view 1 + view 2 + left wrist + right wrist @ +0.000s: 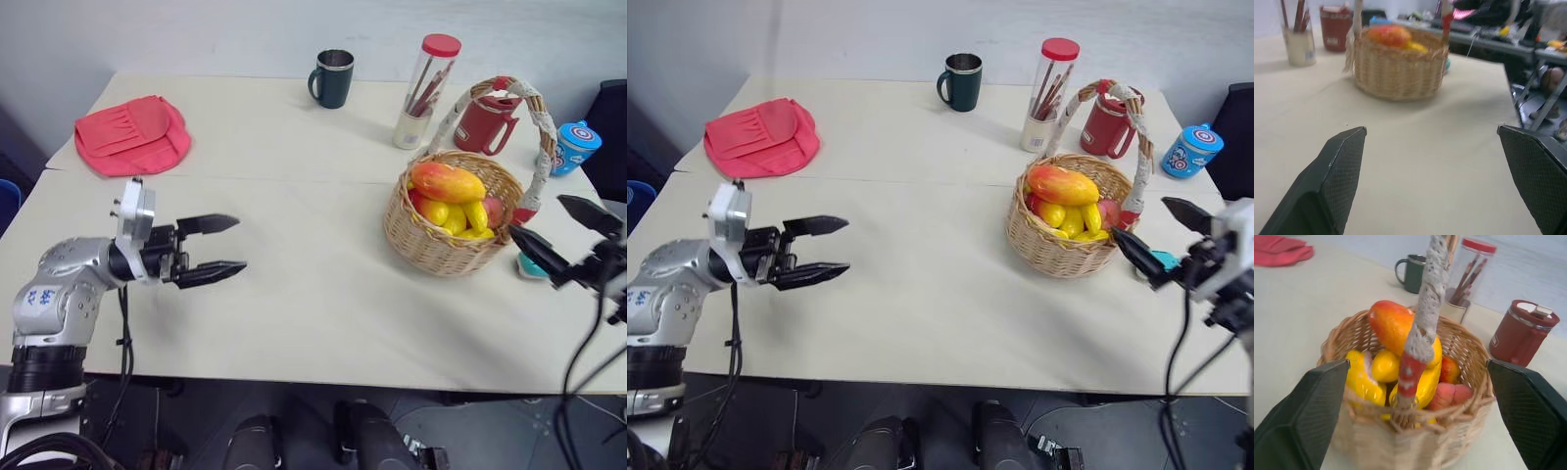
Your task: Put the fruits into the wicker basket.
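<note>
The wicker basket (431,235) stands on the right half of the table, its cloth-wrapped handle (1422,328) arching over it. Inside lie the fruits: an orange-red mango (447,182) on top, yellow banana pieces (460,215) beneath and a reddish fruit (1452,394). My right gripper (560,235) hovers open just right of the basket, empty, fingers pointing toward it. My left gripper (217,250) is open and empty over the table's left half, well away from the basket.
A pink-red fabric bag (132,134) lies at the back left. A dark green mug (333,77), a clear jar of sticks (426,91), a red jug (485,122) and a blue cup (572,147) stand behind the basket. A teal item (529,266) sits by the basket's right side.
</note>
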Available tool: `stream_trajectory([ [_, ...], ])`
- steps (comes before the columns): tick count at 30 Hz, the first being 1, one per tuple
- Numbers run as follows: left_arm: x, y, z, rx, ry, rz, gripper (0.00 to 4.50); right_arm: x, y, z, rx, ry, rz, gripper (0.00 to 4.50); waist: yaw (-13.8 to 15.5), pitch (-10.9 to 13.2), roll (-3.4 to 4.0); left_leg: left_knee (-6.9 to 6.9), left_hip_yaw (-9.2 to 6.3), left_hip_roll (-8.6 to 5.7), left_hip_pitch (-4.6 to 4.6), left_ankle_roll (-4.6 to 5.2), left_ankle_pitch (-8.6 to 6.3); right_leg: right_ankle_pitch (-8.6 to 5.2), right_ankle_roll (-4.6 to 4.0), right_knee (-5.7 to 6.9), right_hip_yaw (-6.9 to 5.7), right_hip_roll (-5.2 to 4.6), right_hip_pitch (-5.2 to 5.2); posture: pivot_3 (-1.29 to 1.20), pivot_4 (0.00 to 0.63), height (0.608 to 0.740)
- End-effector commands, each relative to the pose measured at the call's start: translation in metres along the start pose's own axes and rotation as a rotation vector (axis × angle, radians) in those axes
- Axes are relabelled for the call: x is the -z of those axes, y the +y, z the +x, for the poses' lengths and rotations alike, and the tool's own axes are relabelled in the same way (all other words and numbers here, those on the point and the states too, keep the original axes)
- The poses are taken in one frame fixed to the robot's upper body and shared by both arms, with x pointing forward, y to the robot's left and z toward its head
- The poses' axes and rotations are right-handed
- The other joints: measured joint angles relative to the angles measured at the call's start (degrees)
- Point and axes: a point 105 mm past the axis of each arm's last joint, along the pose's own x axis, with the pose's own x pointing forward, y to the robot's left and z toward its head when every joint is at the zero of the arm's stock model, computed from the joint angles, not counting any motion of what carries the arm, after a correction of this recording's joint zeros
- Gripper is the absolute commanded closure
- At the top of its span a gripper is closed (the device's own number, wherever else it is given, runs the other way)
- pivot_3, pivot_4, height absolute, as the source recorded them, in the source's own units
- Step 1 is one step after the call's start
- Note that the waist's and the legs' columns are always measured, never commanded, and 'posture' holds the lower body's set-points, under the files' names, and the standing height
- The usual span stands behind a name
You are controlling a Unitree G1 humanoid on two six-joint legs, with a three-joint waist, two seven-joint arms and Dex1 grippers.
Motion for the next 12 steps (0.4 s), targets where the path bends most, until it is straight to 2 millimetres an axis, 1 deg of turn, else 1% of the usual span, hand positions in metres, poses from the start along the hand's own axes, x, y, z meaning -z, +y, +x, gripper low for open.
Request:
stream_trajectory([
  [1, 0.013, -0.010, -0.023, -0.078, 0.130, 0.081, 0.00, 0.002, 0.023, -0.018, -0.285, 0.002, -0.086, 0.03, -0.34, 0.01, -0.07, 0.00, 0.00, 0.02, 0.03, -0.01, -0.02, 0.00, 0.00, -0.01, 0.08, 0.00, 0.00, 0.00, 0.150, 0.740],
  [2, 0.017, -0.013, -0.026, -0.091, 0.153, 0.083, 0.00, 0.006, 0.027, -0.021, -0.339, 0.009, -0.093, 0.03, -0.33, 0.01, -0.07, -0.01, -0.02, 0.06, 0.06, -0.01, -0.05, 0.00, 0.00, -0.03, 0.10, 0.00, 0.00, 0.00, 0.150, 0.740],
  [5, 0.033, -0.023, -0.036, -0.139, 0.225, 0.102, 0.00, 0.026, 0.057, -0.027, -0.564, 0.030, -0.100, 0.03, 0.02, 0.02, -0.08, 0.00, -0.09, 0.05, 0.10, 0.14, -0.15, 0.01, -0.02, 0.01, 0.08, -0.07, 0.02, 0.00, 0.150, 0.740],
  [6, 0.038, -0.026, -0.038, -0.151, 0.238, 0.107, 0.00, 0.033, 0.064, -0.027, -0.613, 0.033, -0.104, 0.03, 0.07, 0.01, -0.09, 0.00, -0.12, 0.05, 0.13, 0.16, -0.16, 0.01, -0.02, 0.02, 0.07, -0.09, 0.06, 0.00, 0.150, 0.740],
  [9, 0.048, -0.028, -0.042, -0.238, 0.248, 0.146, 0.00, 0.052, 0.070, -0.019, -0.640, 0.021, -0.120, 0.03, 0.14, 0.00, -0.11, 0.01, -0.15, 0.03, 0.14, 0.20, -0.21, 0.02, -0.03, 0.00, 0.06, -0.14, 0.09, 0.00, 0.150, 0.740],
  [12, 0.046, -0.024, -0.039, -0.293, 0.206, 0.184, 0.00, 0.065, 0.079, -0.012, -0.657, 0.018, -0.110, 0.03, 0.30, 0.00, -0.12, 0.03, -0.18, -0.01, 0.12, 0.11, -0.15, 0.02, -0.03, 0.02, 0.05, -0.21, 0.08, 0.00, 0.150, 0.740],
])
